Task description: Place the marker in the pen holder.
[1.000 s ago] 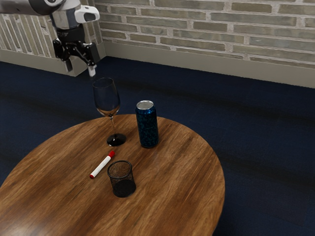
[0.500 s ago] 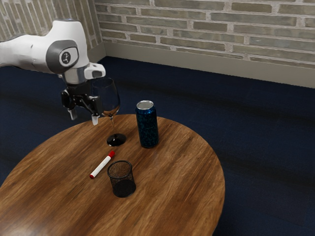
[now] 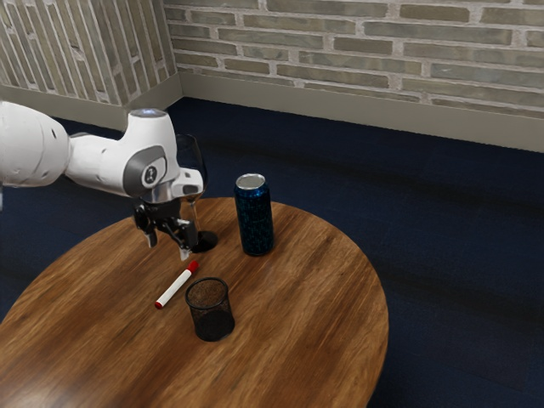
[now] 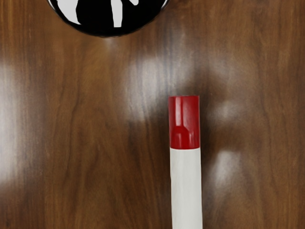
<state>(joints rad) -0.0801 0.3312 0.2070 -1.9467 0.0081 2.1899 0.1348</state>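
Near the marker (image 3: 174, 290), hand (image 3: 168, 248) points down, jaws apart.

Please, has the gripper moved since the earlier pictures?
Yes. In the exterior view, the gripper has come down and toward the view's right, nearer to the unmoved marker.

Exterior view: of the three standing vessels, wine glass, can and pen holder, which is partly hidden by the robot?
The wine glass: the arm covers part of its bowl, while the blue can and mesh pen holder stand fully in sight.
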